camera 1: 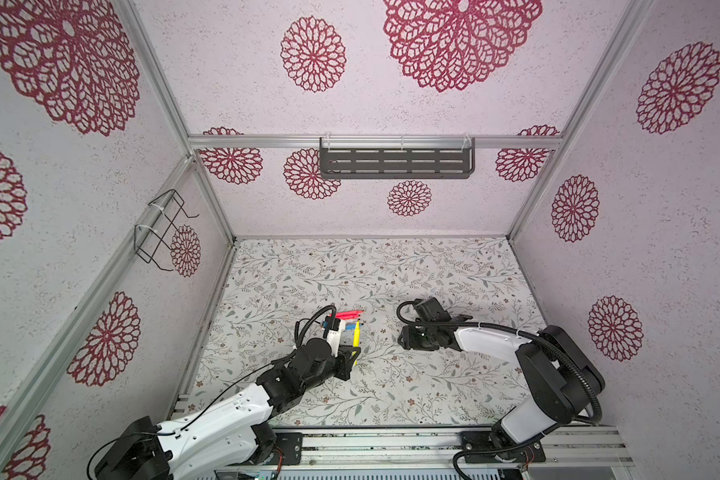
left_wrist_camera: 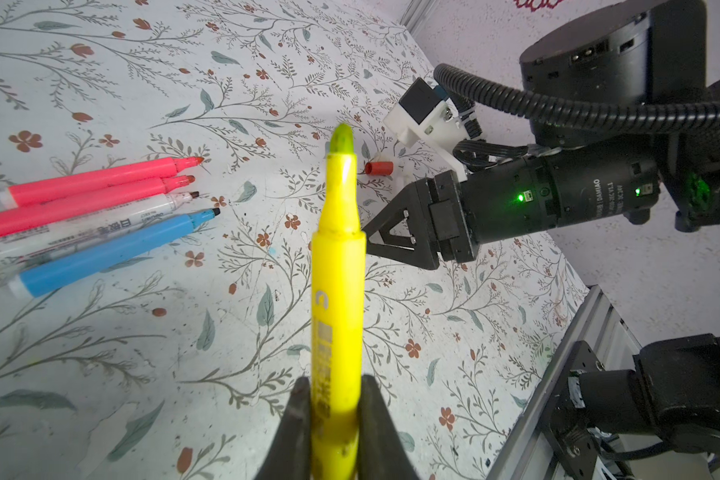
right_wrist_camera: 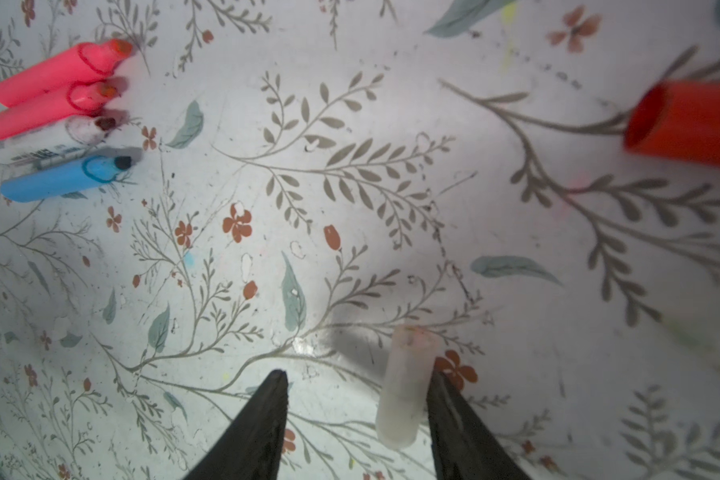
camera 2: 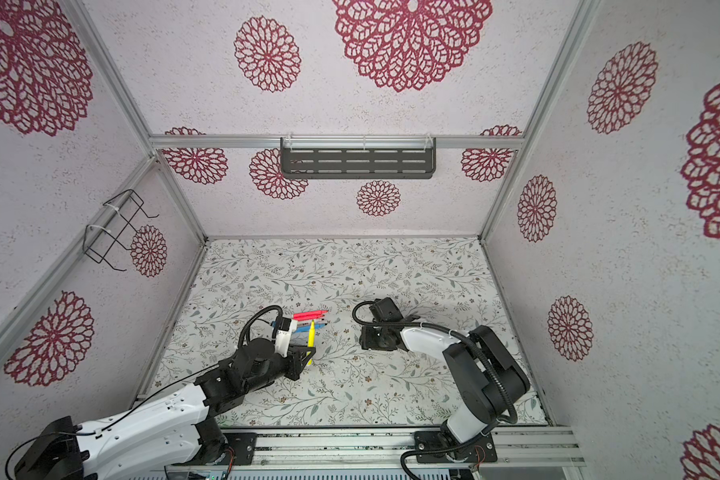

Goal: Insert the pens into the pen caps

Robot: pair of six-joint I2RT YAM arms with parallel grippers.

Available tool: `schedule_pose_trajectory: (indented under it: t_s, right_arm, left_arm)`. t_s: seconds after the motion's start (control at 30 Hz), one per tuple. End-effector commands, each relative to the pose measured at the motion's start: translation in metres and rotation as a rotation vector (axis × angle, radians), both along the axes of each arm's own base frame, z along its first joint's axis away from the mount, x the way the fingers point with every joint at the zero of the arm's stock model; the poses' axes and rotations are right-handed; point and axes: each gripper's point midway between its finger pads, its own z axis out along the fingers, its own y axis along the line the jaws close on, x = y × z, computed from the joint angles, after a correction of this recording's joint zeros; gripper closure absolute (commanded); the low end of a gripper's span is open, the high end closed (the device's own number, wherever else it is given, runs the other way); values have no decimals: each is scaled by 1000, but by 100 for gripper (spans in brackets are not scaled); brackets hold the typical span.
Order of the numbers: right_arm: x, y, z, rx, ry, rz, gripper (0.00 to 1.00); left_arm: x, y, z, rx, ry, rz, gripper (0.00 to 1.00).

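While yellow pen (left_wrist_camera: 337, 266) sits clamped by lower barrel in left end effector (left_wrist_camera: 335, 380), uncapped tip sticking out ahead, clear cap (right_wrist_camera: 408, 382) lies on counter (left_wrist_camera: 100, 353) inside right end effector (right_wrist_camera: 358, 374): jaws apart, cap touching one finger, other finger clear of it. Red cap (right_wrist_camera: 691, 124) on its side nearby, apart from clear cap. Two pinkish-red pens (right_wrist_camera: 59, 70), white pen (right_wrist_camera: 38, 143), blue pen (right_wrist_camera: 55, 178) lie side by side on counter, tips uncapped, near left end effector in both top views.
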Motion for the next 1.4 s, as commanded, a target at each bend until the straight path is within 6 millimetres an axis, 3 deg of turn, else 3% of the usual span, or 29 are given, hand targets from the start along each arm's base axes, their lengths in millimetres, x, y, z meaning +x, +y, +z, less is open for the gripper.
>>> schedule_pose_trajectory:
  t_s: [0.0, 0.23, 0.8, 1.13, 1.3, 1.37]
  right_arm:
    - [6, -9, 13, -43, -50, -43, 43]
    - [17, 0, 12, -64, -46, -14, 33]
    - [20, 40, 5, -44, -35, 89, 34]
    - [0, 70, 4, 27, -17, 170, 37]
    - [-8, 70, 3, 5, -8, 177, 38]
    - [-18, 60, 6, -25, -11, 153, 41]
  left_arm:
    - [1, 4, 0, -5, 1, 21, 100]
    - [0, 5, 1, -9, 1, 22, 100]
    - [-1, 12, 4, -13, -17, 42, 100]
    - [-1, 14, 4, -10, -21, 48, 100]
    - [-2, 15, 1, -8, -17, 50, 100]
    - [-1, 16, 2, -14, -20, 51, 100]
